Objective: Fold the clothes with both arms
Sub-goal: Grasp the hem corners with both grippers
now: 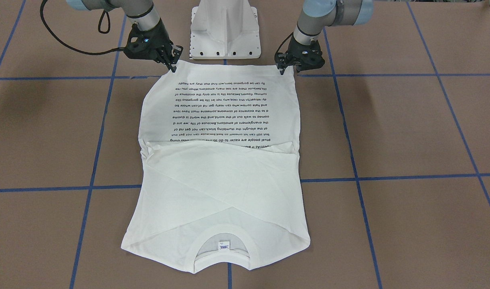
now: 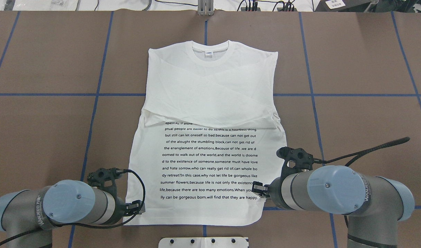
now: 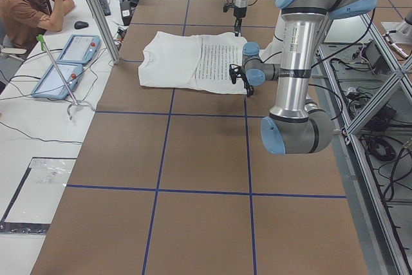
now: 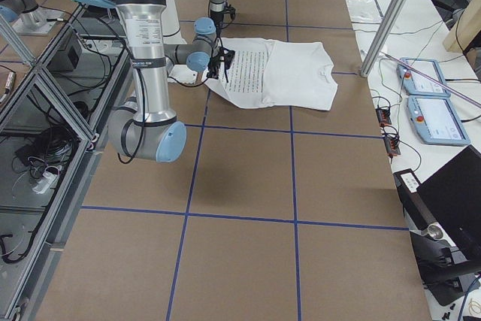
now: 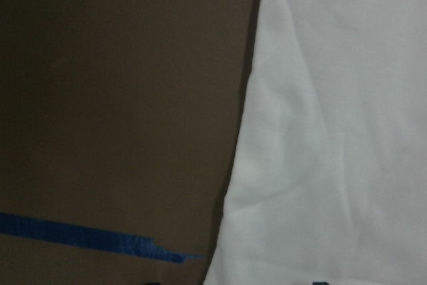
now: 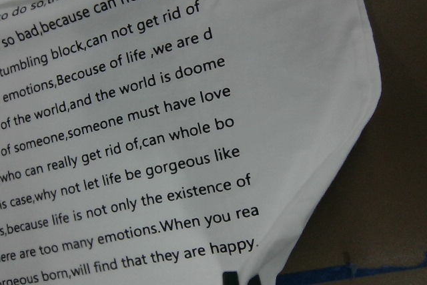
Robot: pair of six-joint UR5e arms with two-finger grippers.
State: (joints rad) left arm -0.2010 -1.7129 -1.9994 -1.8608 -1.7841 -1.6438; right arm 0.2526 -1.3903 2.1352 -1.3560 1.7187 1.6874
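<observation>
The white shirt [image 1: 221, 176] lies flat on the brown table, sleeves folded across the chest, collar [image 2: 210, 51] at the far side and the text block [image 2: 208, 162] toward me. My right gripper [image 1: 173, 66] is at the hem corner on my right [image 2: 260, 188]. Its fingers look closed on the shirt's edge [image 6: 280, 231], which is slightly raised. My left gripper [image 1: 283, 69] is at the other hem corner [image 2: 139, 206]. In the left wrist view the shirt's edge [image 5: 333, 131] lies between its two spread fingertips, so it looks open.
The white pedestal base [image 1: 225, 36] stands just behind the hem, between the arms. Blue tape lines [image 2: 203, 94] grid the table. A seated person [image 3: 29, 4] and two control pendants [image 3: 71, 49] are at the bench beyond the collar side.
</observation>
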